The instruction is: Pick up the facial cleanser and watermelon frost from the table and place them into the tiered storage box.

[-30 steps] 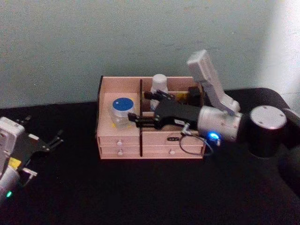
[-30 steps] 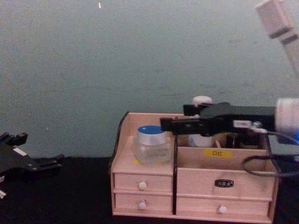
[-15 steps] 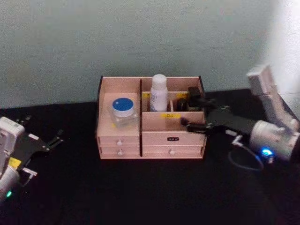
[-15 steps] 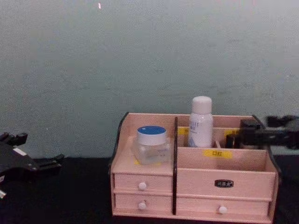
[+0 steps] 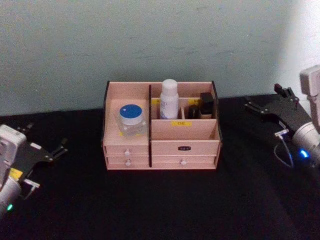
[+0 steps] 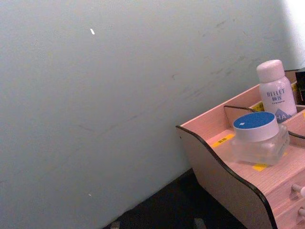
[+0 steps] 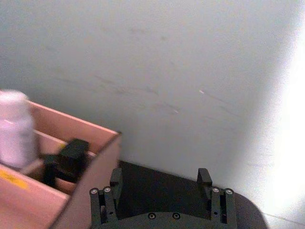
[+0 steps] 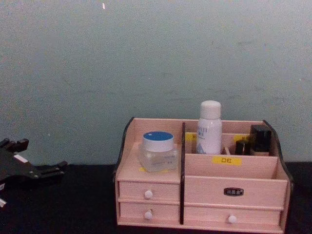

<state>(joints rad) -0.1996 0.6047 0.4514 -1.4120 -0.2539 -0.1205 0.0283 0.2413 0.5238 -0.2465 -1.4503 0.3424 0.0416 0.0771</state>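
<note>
Looking at my table, both things sit in the tiered storage box: the watermelon frost on its left shelf, the facial cleanser standing behind. My left gripper and right gripper rest apart, fingers spread, holding nothing. I think I'm done.

Pinkish tiered storage box, white facial cleanser, blue-lidded watermelon frost.

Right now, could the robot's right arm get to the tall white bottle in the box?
Probably yes. The right gripper sits open off to the box's right side, and the bottle stands upright in a back compartment of the box with its top sticking up free. The small black containers beside it could crowd a sideways approach.
</note>
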